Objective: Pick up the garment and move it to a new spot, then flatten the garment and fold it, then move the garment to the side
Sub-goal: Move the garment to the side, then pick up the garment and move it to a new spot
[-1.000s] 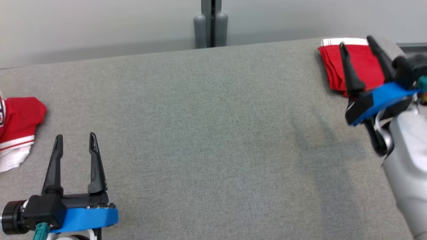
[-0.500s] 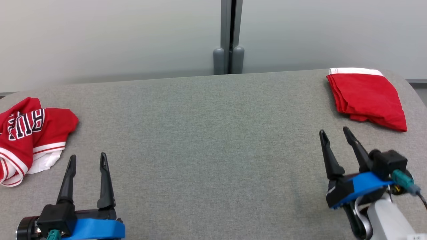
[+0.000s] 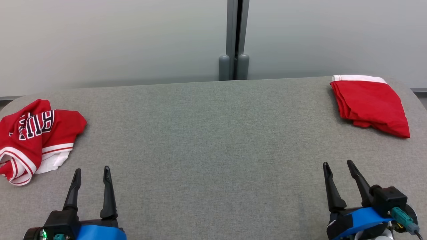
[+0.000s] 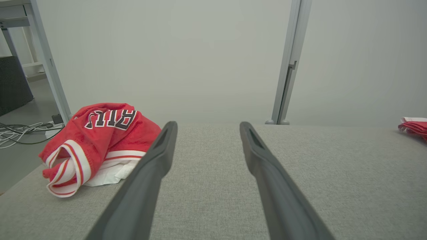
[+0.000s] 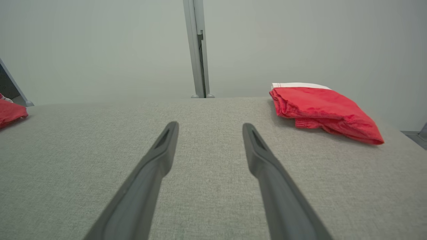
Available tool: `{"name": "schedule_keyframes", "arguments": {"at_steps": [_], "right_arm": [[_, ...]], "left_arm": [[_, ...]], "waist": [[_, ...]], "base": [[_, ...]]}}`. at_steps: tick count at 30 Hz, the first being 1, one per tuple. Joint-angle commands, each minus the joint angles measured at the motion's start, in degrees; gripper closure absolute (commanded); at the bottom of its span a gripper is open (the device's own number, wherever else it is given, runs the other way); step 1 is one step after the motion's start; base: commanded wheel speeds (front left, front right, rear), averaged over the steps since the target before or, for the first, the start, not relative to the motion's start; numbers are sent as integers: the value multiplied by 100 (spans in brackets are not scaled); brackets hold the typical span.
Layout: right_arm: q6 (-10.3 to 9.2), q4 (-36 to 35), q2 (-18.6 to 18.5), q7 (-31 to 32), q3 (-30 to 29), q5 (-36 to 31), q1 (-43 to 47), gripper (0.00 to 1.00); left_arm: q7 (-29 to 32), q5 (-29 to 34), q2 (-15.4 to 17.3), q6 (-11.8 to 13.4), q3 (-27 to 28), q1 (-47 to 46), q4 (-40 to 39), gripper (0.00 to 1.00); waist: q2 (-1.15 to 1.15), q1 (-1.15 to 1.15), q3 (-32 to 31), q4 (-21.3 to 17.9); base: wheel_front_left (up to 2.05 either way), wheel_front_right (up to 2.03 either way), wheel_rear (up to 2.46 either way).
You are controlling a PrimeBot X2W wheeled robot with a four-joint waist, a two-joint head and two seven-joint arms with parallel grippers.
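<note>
1. Crumpled red garment (image 3: 40, 133), with white-and-red striped trim and white lettering outlined in black, lies bunched on the grey fabric table (image 3: 213, 133). It is far to the left of the grey post (image 3: 234, 40) that stands behind the middle of the table's far edge.
2. On the other side, far to the right of the post, lies the folded red garment (image 3: 370, 106). It has a white band along its far side and sits close to the far edge, by the table's rounded corner.
3. My left gripper (image 3: 92, 170) is left of the post, at the near edge. It is nearer to me than the crumpled red garment and just off to that garment's right.
4. Its two fingers stand wide apart with nothing between them, and they touch no cloth.
5. My right gripper (image 3: 337, 164) is right of the post, also at the near edge. The folded red garment lies well beyond its tips.
6. Its fingers are likewise spread wide and empty.
7. Both pairs of fingers point toward the far edge where the post stands. In the right wrist view the post rises between my fingertips; in the left wrist view it rises to the right of them.
8. Pale wall panels (image 3: 100, 40) flank the post on both sides.
9. In the left wrist view, cables (image 4: 16, 131) lie on the floor far left of the post, past the table's end.
</note>
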Motion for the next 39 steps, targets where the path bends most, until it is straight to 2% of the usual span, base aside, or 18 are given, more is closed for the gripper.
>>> {"name": "schedule_keyframes", "arguments": {"at_steps": [1,22,29,39], "right_arm": [[1,-64,33,-18,-31,-62,104,0],[1,-386,198,74,-138,-168,317,0],[1,-381,198,67,-62,-108,310,0],[1,-349,196,33,42,-43,210,0]], "left_arm": [[-15,6,3,-2,41,-4,25,0],[-15,67,5,-16,153,-125,185,0],[-14,62,21,-5,224,-131,163,0],[-14,47,75,41,327,-106,113,0]], "waist": [[0,0,-8,0],[0,0,-17,108],[0,0,-17,390],[0,0,14,1117]], "base": [[0,0,0],[0,0,0],[0,0,0],[0,0,0]]}}
